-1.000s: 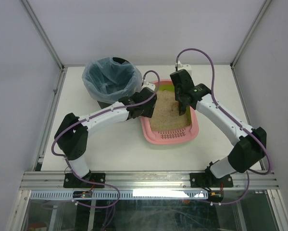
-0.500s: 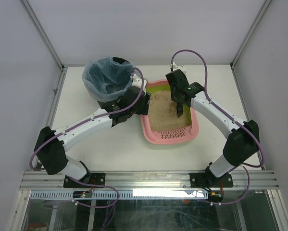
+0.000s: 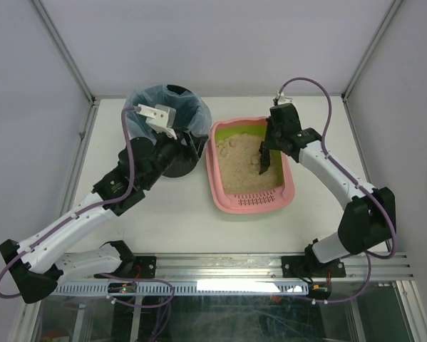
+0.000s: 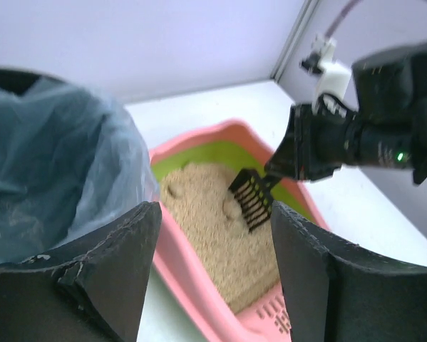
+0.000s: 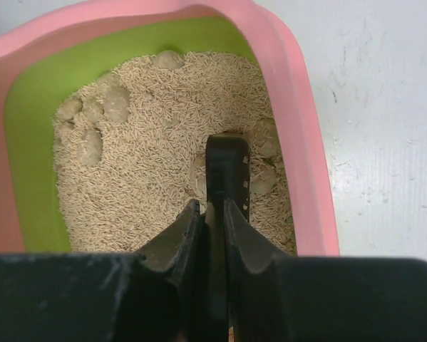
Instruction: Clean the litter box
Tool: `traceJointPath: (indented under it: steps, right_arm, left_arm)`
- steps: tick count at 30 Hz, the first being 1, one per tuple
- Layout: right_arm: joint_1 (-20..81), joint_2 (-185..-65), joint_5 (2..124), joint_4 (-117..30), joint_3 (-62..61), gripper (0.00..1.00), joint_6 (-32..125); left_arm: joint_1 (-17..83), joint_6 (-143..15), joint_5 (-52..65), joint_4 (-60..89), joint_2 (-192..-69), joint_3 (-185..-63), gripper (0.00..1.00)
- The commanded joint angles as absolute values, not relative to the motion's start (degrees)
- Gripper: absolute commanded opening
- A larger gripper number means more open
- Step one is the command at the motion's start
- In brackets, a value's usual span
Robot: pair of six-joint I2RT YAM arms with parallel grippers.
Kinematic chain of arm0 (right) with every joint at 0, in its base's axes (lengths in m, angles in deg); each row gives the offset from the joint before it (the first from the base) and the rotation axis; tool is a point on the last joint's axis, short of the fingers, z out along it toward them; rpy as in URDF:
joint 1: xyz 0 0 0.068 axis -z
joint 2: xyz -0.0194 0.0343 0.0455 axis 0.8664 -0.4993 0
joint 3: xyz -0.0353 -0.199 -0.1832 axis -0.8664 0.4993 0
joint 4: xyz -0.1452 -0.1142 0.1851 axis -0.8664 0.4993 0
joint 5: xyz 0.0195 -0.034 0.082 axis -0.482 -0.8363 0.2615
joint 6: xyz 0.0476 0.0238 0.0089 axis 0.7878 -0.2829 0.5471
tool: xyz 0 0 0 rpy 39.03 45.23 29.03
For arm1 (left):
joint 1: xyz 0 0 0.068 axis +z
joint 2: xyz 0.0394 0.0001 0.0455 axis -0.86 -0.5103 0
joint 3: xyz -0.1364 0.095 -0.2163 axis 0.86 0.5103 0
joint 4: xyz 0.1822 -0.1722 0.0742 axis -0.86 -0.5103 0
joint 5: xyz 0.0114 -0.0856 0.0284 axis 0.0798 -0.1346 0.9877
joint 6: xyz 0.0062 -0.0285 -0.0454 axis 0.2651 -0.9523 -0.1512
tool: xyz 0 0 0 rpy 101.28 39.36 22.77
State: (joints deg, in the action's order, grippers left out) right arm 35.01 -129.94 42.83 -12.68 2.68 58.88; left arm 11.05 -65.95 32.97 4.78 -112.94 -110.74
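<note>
Litter box [image 3: 250, 204]: pink, tan litter [image 5: 156, 142], bench [image 3: 177, 214] centre toward far edge, beside bag-lined bin [image 3: 138, 121]. Right fingers [image 5: 213, 214]: clamped on black scoop [image 5: 227, 167], blade apparently touching litter. Left fingers [image 4: 213, 221]: parted wide, empty, by bin.

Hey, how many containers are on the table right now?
2. The bin stands at the far left; the litter box lies just right of it. Something small could be hidden under the left arm.
</note>
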Motion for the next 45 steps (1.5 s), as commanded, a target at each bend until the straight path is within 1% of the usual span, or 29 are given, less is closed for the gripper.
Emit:
traceJointPath:
  steps: [1, 9, 16, 25, 36, 45]
  right_arm:
    - [35.2, -128.2, 59.6, -24.1, 8.3, 0.0, 67.2]
    - [36.3, -125.6, 64.8, -34.6, 19.0, 0.0, 72.5]
    - [36.4, -126.5, 68.8, -41.7, 23.9, 0.0, 75.9]
    - [36.6, -120.9, 68.2, -51.2, 31.1, 0.0, 80.1]
    - [36.7, -109.8, 61.7, -58.1, 40.1, 0.0, 86.8]
    - [37.2, -103.6, 61.5, -60.9, 46.5, 0.0, 87.2]
  left_arm:
    - [11.5, -61.3, 34.5, 8.4, -115.4, -117.0, 0.65]
    - [13.1, -59.7, 30.9, 6.8, -124.1, -124.3, 0.67]
    - [15.5, -60.5, 27.9, 8.0, -129.9, -126.7, 0.66]
    - [17.2, -60.9, 30.4, 12.5, -125.3, -117.7, 0.66]
    - [17.4, -60.8, 33.2, 12.9, -123.5, -115.6, 0.67]
    - [17.4, -60.5, 36.5, 14.7, -122.2, -113.8, 0.69]
